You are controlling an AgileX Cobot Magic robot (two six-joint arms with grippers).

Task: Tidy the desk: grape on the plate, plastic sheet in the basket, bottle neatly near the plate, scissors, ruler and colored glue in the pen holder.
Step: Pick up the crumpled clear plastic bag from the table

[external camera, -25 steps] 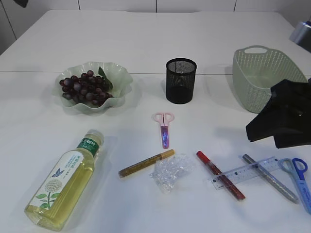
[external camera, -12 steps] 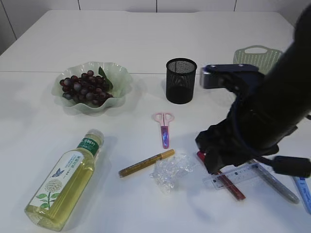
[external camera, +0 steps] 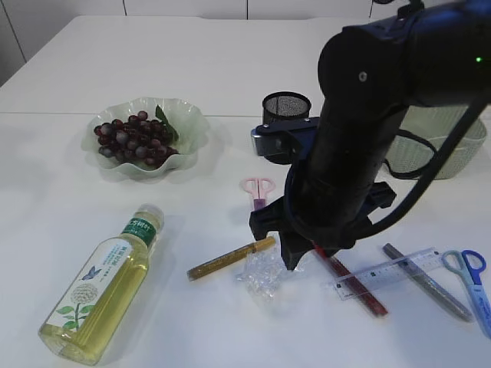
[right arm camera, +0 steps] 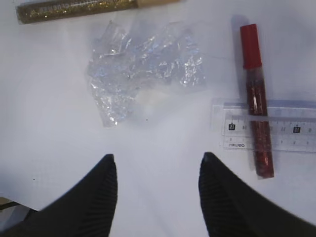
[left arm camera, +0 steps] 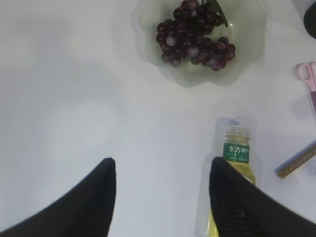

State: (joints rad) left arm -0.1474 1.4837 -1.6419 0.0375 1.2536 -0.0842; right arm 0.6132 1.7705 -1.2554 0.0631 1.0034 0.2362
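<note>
Sheet (right arm camera: 140,66), crumpled clear plastic, lies on the desk (external camera: 192,330) just ahead of the right tool (right arm camera: 157,197), a little left of its centre line, long axis running left-right across the jaws; that tool hangs wide open and empty, nothing between its fingers. Farther left, the left tool (left arm camera: 160,197), also open and empty, hovers beside the bottle (left arm camera: 232,192), so the right arm is clearly nearer; the basket (external camera: 430,146) waits far right.
</note>
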